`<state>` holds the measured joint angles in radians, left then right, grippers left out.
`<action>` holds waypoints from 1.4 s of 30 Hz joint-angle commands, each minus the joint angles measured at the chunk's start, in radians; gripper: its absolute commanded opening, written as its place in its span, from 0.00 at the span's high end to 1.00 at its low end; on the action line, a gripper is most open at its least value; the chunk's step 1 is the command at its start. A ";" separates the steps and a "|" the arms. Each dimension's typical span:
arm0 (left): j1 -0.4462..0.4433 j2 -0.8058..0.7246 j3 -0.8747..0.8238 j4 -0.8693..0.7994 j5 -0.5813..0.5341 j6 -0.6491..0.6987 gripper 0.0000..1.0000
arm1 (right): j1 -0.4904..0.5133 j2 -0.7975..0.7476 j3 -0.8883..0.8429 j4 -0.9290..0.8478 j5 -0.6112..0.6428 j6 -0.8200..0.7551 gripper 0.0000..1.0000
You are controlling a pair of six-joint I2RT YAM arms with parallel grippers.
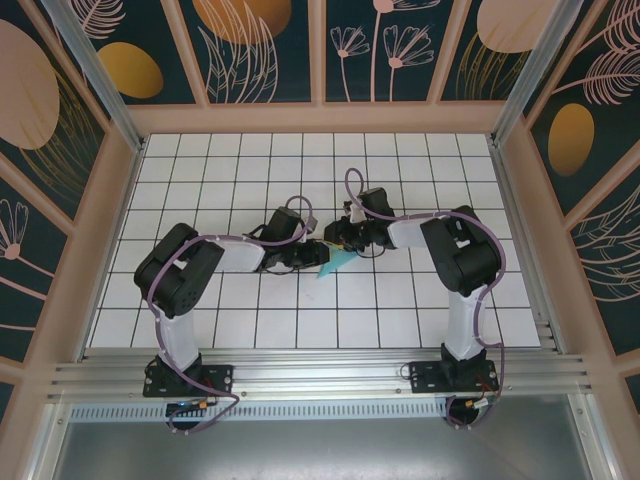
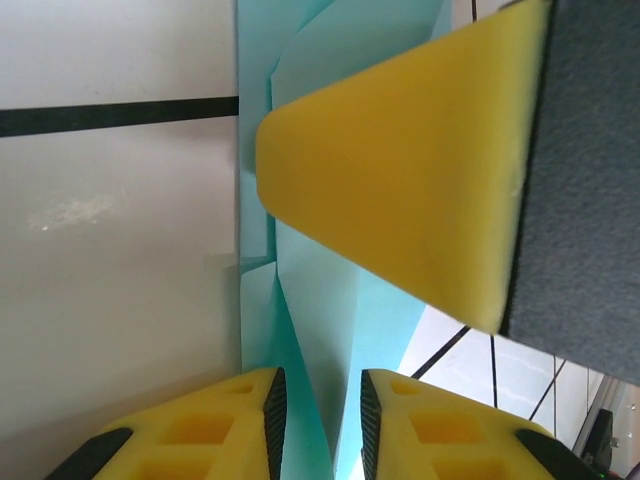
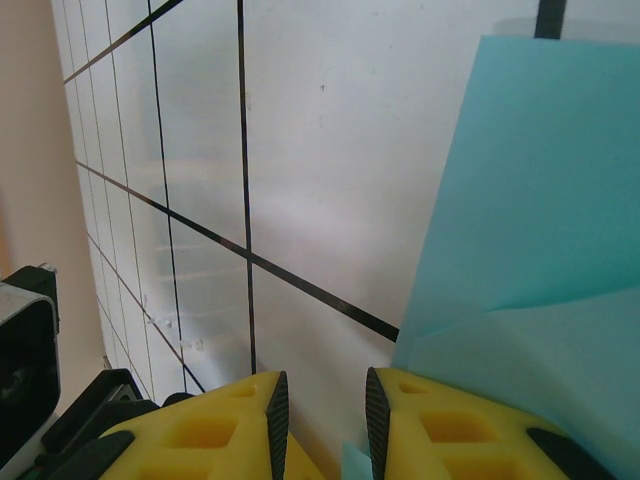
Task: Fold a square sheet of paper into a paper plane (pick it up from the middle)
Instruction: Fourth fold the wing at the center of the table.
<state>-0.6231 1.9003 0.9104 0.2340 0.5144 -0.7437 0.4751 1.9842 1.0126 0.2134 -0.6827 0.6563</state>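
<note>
Right at the near edge: silver aluminium rail [image 1: 320,378], with the black left arm base [image 1: 185,380] and right arm base [image 1: 450,375] bolted on it. Beyond the rail lies the white table tiled with black grid lines [image 1: 200,160]. Both arms bend inward over it and meet well beyond the rail, roughly above its middle.

Next out, the left claw [image 1: 312,256]: yellow foam fingers with black pads. In its wrist view the left claw [image 2: 320,378] has its jaws a narrow slot apart. That slot looks onto the folded sheet of thin light teal-blue paper [image 2: 330,300], and teal fills nearly all of it, a crease running up out of it. Pinched or only straddled: cannot tell.

From above the paper [image 1: 336,262] is a slim pointed sliver on the table between the two claws, its point aimed back toward the rail and leftward. Overlapping folded layers show in the left wrist view.

The right claw [image 1: 340,243] is slightly farther from the rail. Its wrist view shows the right claw [image 3: 326,378] with jaws likewise a narrow slot apart, bare white tile through the gap, nothing clamped. The paper [image 3: 540,220] runs off behind the finger on that view's right. One yellow finger [image 2: 400,170] of this claw sits over the paper, contact uncertain.

Farthest from the rail: dark teal wall panels with peach plant motifs [image 1: 260,50]
</note>
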 commanded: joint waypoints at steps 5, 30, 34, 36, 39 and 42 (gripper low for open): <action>-0.032 0.028 0.046 -0.131 -0.046 0.080 0.72 | 0.007 0.019 -0.014 0.003 0.006 -0.004 0.69; -0.017 0.002 0.015 -0.077 -0.034 0.066 1.00 | -0.011 -0.081 -0.009 -0.043 0.021 -0.033 0.67; 0.010 0.002 -0.018 -0.004 0.047 0.031 1.00 | -0.036 -0.132 -0.043 -0.024 0.045 -0.029 0.68; 0.018 0.000 -0.033 0.027 0.073 0.013 1.00 | -0.038 -0.143 -0.054 -0.007 0.027 -0.024 0.68; 0.025 -0.001 -0.049 0.062 0.099 -0.013 1.00 | -0.028 -0.140 -0.050 -0.019 0.032 -0.030 0.68; 0.033 -0.003 -0.060 0.079 0.108 -0.028 1.00 | -0.019 -0.126 -0.050 -0.008 0.029 -0.022 0.69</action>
<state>-0.6006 1.9114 0.8696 0.2798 0.5812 -0.7395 0.4454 1.8668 0.9771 0.1848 -0.6525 0.6483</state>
